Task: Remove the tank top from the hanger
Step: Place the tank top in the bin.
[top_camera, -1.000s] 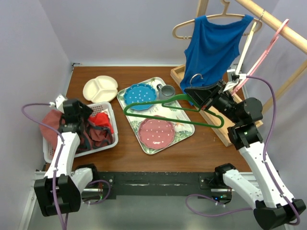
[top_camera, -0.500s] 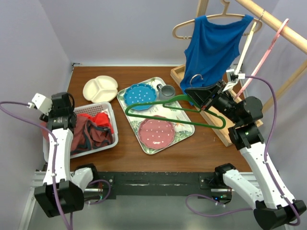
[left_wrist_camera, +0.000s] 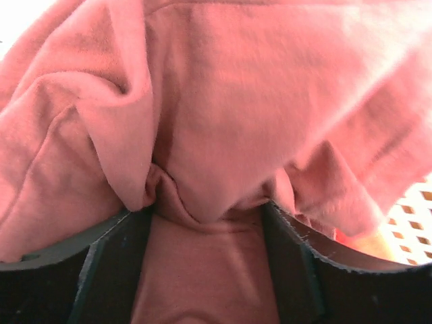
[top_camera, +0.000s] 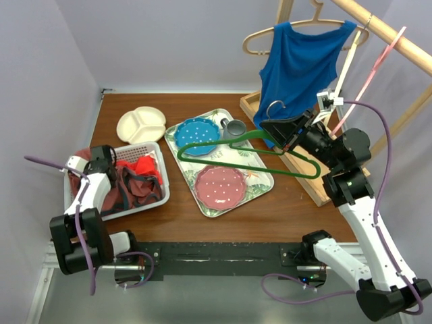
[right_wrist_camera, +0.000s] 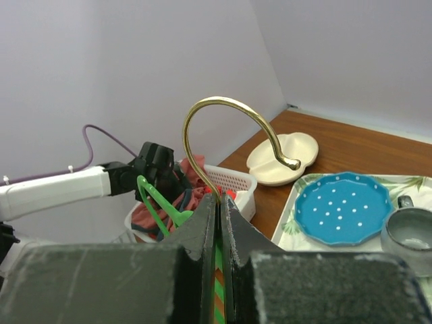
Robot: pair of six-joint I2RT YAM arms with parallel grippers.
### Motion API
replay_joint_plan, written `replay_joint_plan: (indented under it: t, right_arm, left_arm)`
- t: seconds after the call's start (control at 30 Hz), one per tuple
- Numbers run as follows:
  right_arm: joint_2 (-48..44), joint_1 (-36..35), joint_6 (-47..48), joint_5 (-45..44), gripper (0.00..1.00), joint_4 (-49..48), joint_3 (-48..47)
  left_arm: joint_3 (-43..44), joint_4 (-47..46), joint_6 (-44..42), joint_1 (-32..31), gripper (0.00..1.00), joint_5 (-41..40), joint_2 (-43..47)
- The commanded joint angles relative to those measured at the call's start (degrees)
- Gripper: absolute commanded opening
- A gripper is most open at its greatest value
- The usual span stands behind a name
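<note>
judging from how things lie, the nearest hazard is at the left hand (left_wrist_camera: 206, 223); its fingers stand spread inside the white basket (top_camera: 163, 177) with a fold of pink cloth (left_wrist_camera: 223, 101) bunched between them; if that arm lifts away, the fabric could catch on a finger and drag over the rim onto the desk (top_camera: 283, 209); whether this pink piece is a tank top i cannot tell; the right hand (top_camera: 280, 133) is pressed together on the neck of a bare green hanger (right_wrist_camera: 162, 208), just under its brass hook (right_wrist_camera: 229, 111), holding it out above the mug (top_camera: 235, 128) and the blue plate (top_camera: 197, 135); so thin a pinch on so long a lever may let the hanger twist or slip, and it would drop onto the crockery; a blue tank top (top_camera: 297, 67) hangs on a pale hanger (top_camera: 260, 32) up on the wooden rail (top_camera: 398, 46), just behind the right arm; a careless swing of the green hanger could snag its hem.
</note>
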State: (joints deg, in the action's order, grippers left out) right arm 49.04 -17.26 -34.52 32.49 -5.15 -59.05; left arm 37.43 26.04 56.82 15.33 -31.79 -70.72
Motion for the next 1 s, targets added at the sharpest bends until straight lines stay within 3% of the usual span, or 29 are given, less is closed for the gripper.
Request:
replay_joint_plan:
  t: [0.0,0.2,0.27,0.43,0.6,0.73,0.87,0.97]
  right_arm:
    - [-0.44,-0.32,1.74,-1.46,0.00,0.05,-2.92]
    - [0.09,-0.23,2.27,-2.52,0.00,1.19,-3.18]
    - [0.53,-0.23,2.18,-2.43,0.00,1.46,-3.79]
    - [0.97,-0.41,1.04,-1.55,0.00,0.58,-4.06]
    - [0.54,-0.32,0.78,-1.47,0.00,0.84,-4.50]
    - [0.36,-0.58,0.24,-1.12,0.00,-0.30,-3.80]
    - [0.36,-0.67,1.30,-1.11,0.00,0.84,-4.23]
    - [0.18,-0.67,1.48,-1.46,0.00,0.58,-4.15]
  left_arm:
    - [8.68,10.13,0.58,-0.30,0.75,-0.64,3.04]
    - [20.91,19.05,-1.86,-0.57,0.87,-4.15,7.52]
    - [21.46,16.16,-4.86,-0.65,0.99,-6.26,9.62]
    - [18.47,0.95,-16.55,-0.48,0.95,-12.41,7.10]
    - [24.69,0.24,-19.98,-0.48,0.92,-15.84,-5.81]
    - [32.96,7.61,-16.21,-0.39,0.91,-19.09,-17.84]
    - [36.83,8.15,-17.18,-0.30,0.90,-19.18,-22.79]
    - [35.00,5.26,-18.58,-0.30,0.86,-18.13,-23.32]
